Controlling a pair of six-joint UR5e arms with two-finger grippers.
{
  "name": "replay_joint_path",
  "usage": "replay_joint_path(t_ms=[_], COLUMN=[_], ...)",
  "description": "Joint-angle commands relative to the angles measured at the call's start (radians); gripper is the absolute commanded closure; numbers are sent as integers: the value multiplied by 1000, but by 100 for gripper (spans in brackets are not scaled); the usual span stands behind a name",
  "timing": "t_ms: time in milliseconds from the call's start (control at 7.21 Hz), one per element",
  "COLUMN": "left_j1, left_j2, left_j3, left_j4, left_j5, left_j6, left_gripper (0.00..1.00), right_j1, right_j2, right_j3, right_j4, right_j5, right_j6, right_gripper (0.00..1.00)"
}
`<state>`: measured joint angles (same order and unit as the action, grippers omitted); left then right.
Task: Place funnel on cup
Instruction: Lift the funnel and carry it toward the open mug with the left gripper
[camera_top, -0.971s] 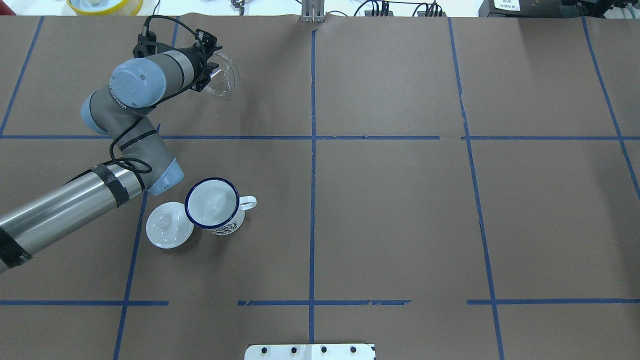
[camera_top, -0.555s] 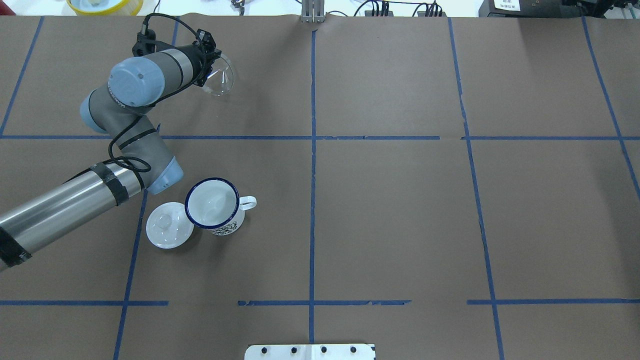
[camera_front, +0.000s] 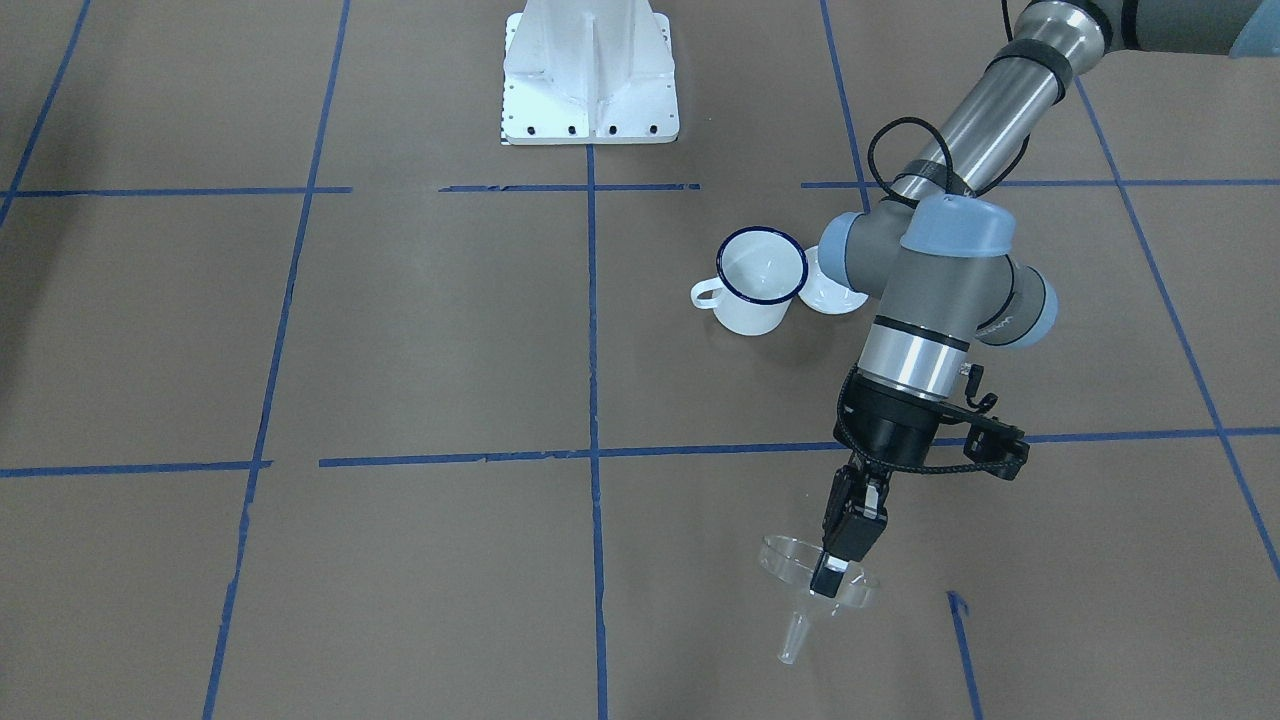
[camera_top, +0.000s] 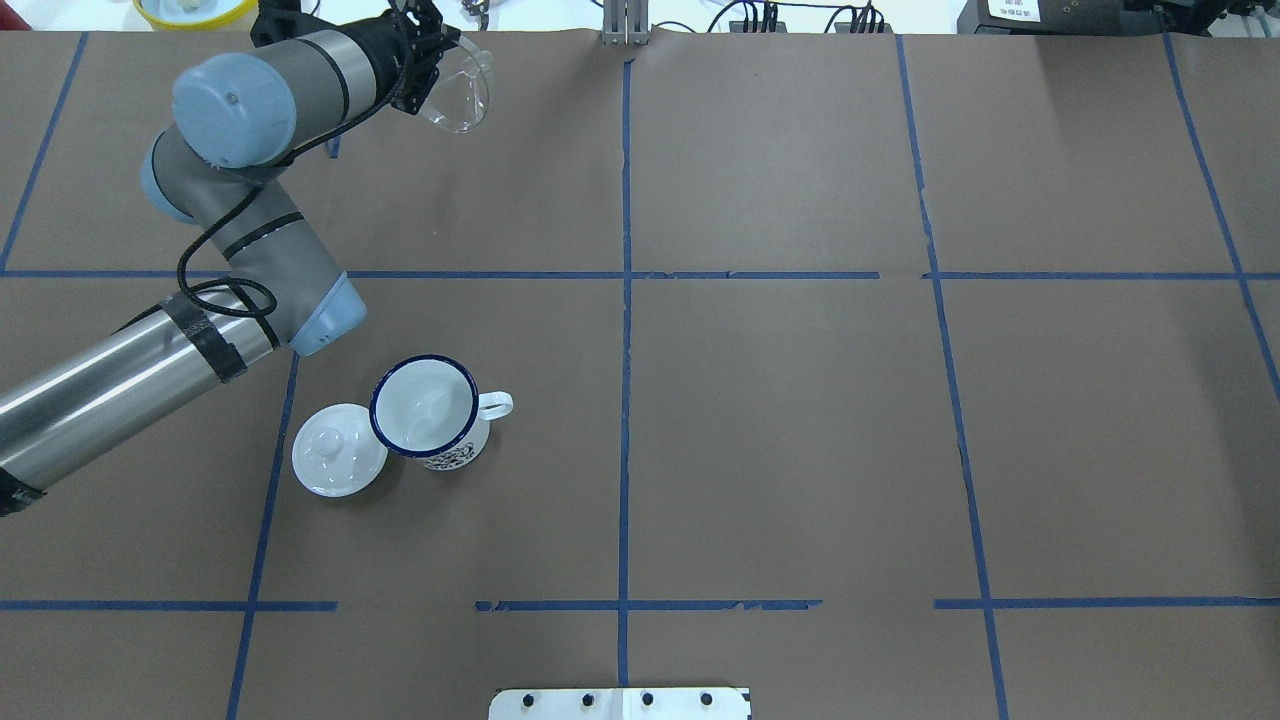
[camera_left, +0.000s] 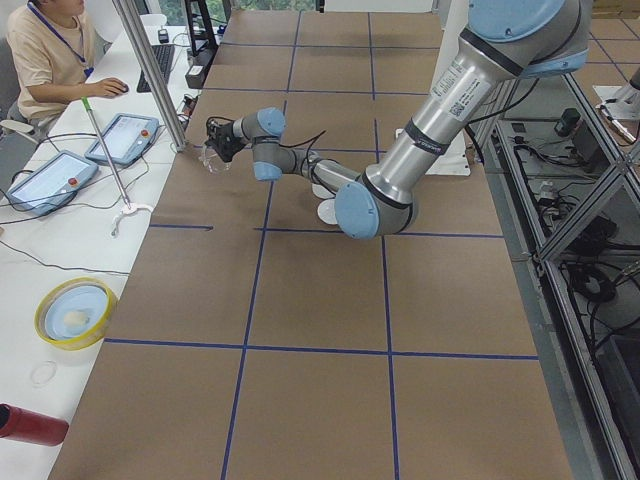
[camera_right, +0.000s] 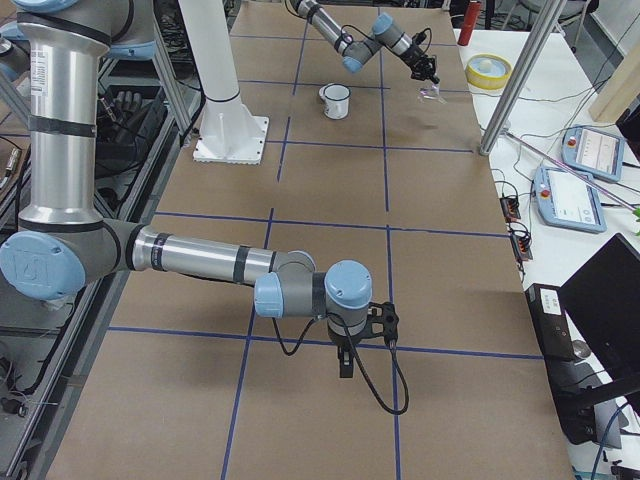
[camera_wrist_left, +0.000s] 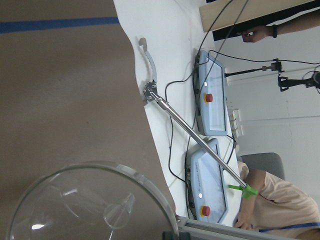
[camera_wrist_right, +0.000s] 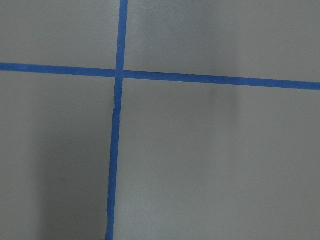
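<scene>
Funnel (camera_front: 786, 561) carried higher; my left gripper (camera_front: 829, 578) pinches rim, spout below fingers (camera_front: 850, 528). Light, slick, brittle: keep rim hold.

Robotics lab. Brown-papered tabletop (camera_top: 800, 420) gridded in blue tape (camera_top: 626, 400). Two teach pendants (camera_left: 122, 138) lie on a white side bench (camera_left: 40, 240), seated operator (camera_left: 45, 50) beside them.

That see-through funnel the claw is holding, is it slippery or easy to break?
Probably light and stiff: the left claw holds the funnel by one spot on its rim, without sagging. Its smooth clear surface looks slippery, so it might pivot.
</scene>
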<state>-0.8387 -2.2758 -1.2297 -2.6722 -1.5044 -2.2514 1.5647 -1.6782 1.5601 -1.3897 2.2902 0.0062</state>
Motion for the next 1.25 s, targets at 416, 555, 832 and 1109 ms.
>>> replay_joint_path(t_ms=[416, 555, 832, 1109], left_j1=[3, 7, 55, 119], left_j2=[-1, -10, -68, -100], left_j3=[-602, -681, -743, -731], left_j4=[835, 1023, 1417, 1650], left_j5=[-273, -324, -347, -370], left_j6=[186, 282, 544, 766], left_gripper=[100, 100, 100, 100], right_j1=[0, 0, 0, 0], right_j2=[0, 0, 0, 0], right_j3=[0, 0, 0, 1], right_j4=[0, 0, 0, 0], right_j5=[0, 0, 0, 0], right_j6=[0, 0, 0, 0], right_gripper=[0, 0, 0, 0])
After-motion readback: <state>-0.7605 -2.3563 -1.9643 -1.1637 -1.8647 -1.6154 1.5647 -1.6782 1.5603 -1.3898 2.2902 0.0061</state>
